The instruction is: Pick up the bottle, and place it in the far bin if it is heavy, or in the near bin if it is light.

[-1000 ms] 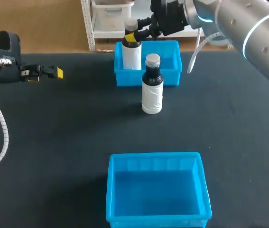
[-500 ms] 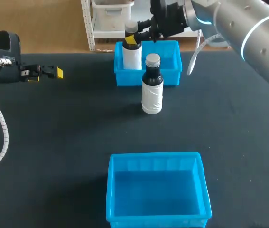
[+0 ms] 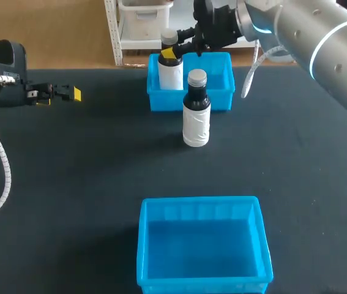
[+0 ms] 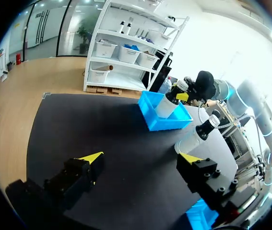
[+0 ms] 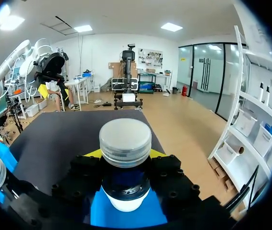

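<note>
A white bottle [image 3: 170, 75] with a dark neck and grey cap stands in the left part of the far blue bin [image 3: 219, 93], its base hidden by the bin wall. My right gripper [image 3: 170, 54] is shut on its neck; in the right wrist view the cap [image 5: 125, 141] sits between the yellow tips of that gripper [image 5: 125, 157]. A second, similar bottle [image 3: 196, 116] stands upright on the table just in front of the far bin. My left gripper [image 3: 69, 93] stands open and holds nothing at the table's far left, well away from both bottles [image 4: 193, 139].
The near blue bin [image 3: 142, 245] sits at the table's front edge, nothing in it. Dark table surface lies between the two bins and to both sides. The left arm's white cable hangs along the left edge.
My right gripper has sunk slightly, lowering the held bottle deeper into the far bin. The left arm and the standing bottle have not moved.
</note>
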`<state>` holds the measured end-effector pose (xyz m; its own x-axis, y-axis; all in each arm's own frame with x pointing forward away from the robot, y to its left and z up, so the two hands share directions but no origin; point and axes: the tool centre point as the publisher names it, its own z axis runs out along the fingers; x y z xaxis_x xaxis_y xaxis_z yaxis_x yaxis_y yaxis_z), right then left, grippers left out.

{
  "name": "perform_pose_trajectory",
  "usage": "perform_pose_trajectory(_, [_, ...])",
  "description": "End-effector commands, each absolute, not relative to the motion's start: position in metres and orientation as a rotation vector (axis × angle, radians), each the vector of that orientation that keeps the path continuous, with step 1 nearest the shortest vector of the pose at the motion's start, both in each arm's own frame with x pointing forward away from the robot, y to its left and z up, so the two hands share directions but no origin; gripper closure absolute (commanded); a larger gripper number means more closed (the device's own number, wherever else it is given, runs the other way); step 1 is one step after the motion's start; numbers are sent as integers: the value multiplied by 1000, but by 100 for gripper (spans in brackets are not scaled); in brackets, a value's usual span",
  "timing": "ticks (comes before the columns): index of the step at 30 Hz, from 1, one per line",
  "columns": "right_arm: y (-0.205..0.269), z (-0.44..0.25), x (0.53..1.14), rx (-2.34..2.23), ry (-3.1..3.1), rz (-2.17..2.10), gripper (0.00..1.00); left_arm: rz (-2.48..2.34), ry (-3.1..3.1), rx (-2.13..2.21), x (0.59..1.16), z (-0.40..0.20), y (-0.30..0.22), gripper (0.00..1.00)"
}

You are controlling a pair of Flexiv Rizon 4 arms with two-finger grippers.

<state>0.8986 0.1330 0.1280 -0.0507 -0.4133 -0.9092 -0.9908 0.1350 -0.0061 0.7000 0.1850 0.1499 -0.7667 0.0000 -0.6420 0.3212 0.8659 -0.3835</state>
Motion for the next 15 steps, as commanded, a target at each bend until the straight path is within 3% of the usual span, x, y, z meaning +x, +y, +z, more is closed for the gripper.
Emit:
perform_pose_trajectory(1, [136, 129, 910, -1580, 1523, 1135, 100, -637, 2375, 231, 700, 150, 185, 0])
perform_pose_trajectory(3, [136, 128, 910, -1581, 1523, 1137, 96, -637, 2375, 231, 700, 150, 185, 0])
perform_pose_trajectory(12, [136, 125, 910, -1576, 1532, 1146, 99, -637, 2375, 231, 700, 150, 185, 0])
perform_pose_trajectory(15, [136, 124, 911, -1576, 1537, 1148, 93, -637, 2375, 231, 700, 150, 185, 0])
